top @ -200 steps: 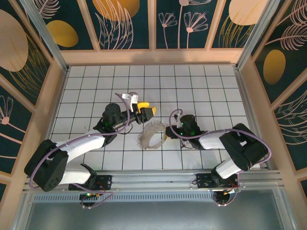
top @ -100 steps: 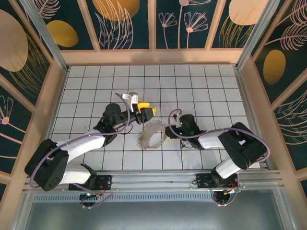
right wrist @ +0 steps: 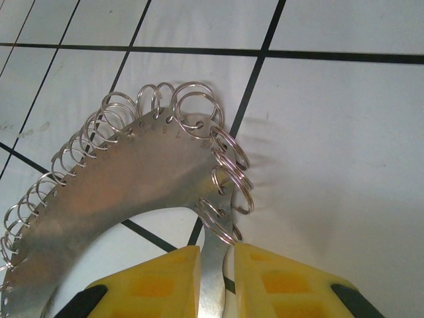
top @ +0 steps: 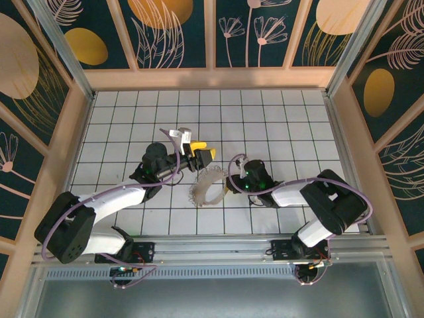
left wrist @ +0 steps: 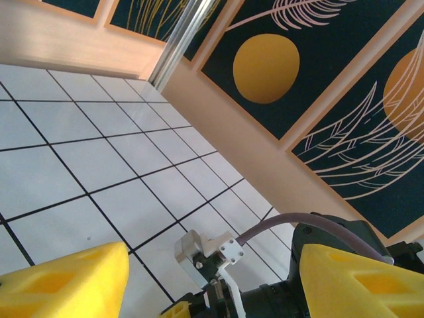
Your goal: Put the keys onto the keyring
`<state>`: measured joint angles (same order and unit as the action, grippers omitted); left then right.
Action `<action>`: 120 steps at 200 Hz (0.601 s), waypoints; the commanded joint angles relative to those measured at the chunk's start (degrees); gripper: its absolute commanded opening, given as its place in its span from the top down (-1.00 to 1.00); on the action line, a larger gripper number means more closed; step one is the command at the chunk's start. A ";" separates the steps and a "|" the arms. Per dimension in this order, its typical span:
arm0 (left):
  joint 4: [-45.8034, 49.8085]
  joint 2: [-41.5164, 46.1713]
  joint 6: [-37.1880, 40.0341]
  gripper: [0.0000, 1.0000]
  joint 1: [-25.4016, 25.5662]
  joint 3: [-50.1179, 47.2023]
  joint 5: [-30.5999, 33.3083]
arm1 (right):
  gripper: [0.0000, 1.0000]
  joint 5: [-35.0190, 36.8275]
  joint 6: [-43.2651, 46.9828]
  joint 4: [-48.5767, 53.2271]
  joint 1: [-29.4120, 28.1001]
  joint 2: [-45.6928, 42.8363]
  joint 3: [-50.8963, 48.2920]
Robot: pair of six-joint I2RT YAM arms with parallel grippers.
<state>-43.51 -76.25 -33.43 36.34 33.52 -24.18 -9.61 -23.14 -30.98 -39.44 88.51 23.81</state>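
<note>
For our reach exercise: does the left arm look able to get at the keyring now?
Probably yes. The left gripper stands open well above the keyring, nothing between them; the right gripper is about to pinch only one edge of it, leaving the rest free.

Silvery crescent keyring [right wrist: 126,192], fringed with small rings [right wrist: 193,101], lies between the right tool's fingers.

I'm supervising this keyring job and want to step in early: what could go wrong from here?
The right gripper is about to pinch just a thin edge of the keyring, so the plate may slip or pivot out. Its small split rings crowd beside the grip and could snag.
</note>
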 commanded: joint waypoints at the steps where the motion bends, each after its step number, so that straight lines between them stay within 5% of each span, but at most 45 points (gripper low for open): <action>1: -2.88 -0.72 -0.04 -0.38 0.13 1.02 -1.35 | 0.58 3.01 2.30 -0.48 -0.46 1.17 1.59; 120: -3.12 -1.65 -0.05 -0.39 0.02 1.25 -1.34 | 0.61 1.92 2.79 -2.34 -0.77 2.92 2.88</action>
<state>-43.90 -77.36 -33.45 36.34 33.52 -25.02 -7.75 -21.30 -31.29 -39.86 90.83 25.12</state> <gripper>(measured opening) 0.690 0.203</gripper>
